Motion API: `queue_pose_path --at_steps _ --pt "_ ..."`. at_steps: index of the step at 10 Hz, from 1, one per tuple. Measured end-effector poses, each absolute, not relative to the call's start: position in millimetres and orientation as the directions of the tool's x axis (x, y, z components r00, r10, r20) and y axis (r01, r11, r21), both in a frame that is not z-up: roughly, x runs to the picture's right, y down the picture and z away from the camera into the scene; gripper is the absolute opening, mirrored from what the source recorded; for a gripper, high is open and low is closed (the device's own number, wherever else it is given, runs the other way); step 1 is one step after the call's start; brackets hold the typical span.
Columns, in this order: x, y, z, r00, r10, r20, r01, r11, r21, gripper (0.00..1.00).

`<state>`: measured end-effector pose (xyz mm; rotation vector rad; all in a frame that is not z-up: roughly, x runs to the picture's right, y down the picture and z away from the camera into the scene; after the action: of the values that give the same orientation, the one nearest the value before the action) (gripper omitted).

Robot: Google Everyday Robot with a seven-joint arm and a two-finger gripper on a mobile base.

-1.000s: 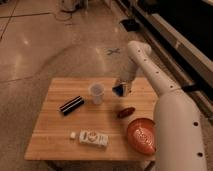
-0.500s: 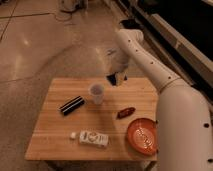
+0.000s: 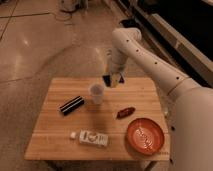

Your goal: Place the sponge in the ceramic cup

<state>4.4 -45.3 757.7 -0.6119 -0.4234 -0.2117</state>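
Note:
The ceramic cup, small, pale and handleless, stands upright on the back middle of the wooden table. My gripper hangs just right of and behind the cup, above the table's far edge, pointing down. It is shut on the sponge, which shows only as a small bluish bit between the dark fingers. The sponge is off the table, beside the cup's rim and not over its mouth.
A black striped bar lies left of the cup. A dark red oblong item lies to the cup's right front, an orange-red bowl at the front right, and a white bottle on its side at the front.
The gripper has carried the sponge leftward from the right side of the table to just beside the cup. The things on the table have not moved.

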Motion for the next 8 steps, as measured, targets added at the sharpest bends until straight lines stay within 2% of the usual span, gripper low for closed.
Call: queue_pose_path --at_steps 5,8 --pt "-28 -34 771 0.849 0.127 0.513 0.207 0.813 -0.544 0.0" --pt "-35 -33 781 0.829 0.16 0.536 0.193 0.818 -0.543 0.0"
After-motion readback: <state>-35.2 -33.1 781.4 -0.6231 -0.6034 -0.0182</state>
